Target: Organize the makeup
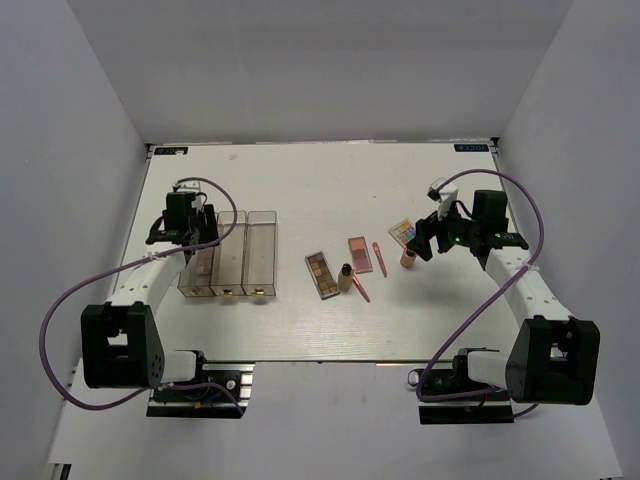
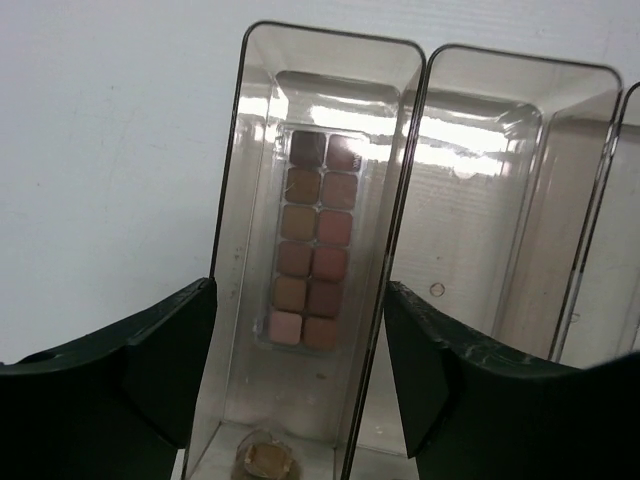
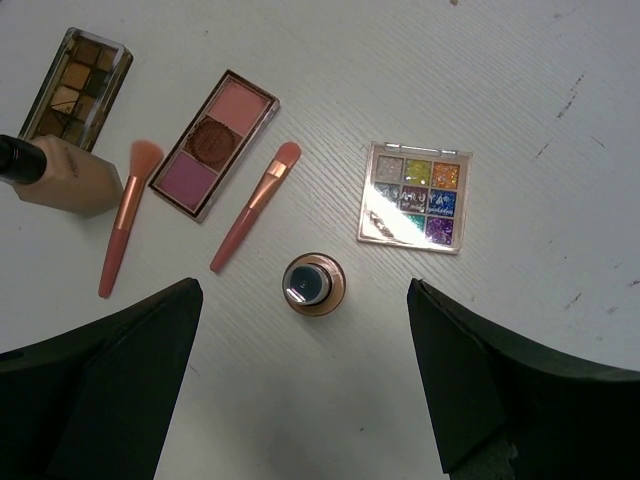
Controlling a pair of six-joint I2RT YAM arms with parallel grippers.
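1. The white worktop carries everything; the box is on its left half and the loose makeup on its right half.
2. A clear three-compartment box stands to the left. The brown palette lies flat on the floor of its leftmost compartment.
3. The left fingers are spread wide and hold nothing. They hang over the far half of that leftmost compartment, one to either side of it.
4. The right fingers are also wide apart and empty, above an upright bottle.
5. Three palettes lie on the worktop. From left to right in the top view these are a gold-brown palette, the pink palette and the multicolour palette.
6. One tan bottle stands upright, seen cap-on, just beside the multicolour palette. The other tan bottle is beside the gold-brown palette; whether it stands or lies I cannot tell.
7. One coral-pink stick lies between that second bottle and the pink palette. The other coral-pink stick lies on the pink palette's far side.
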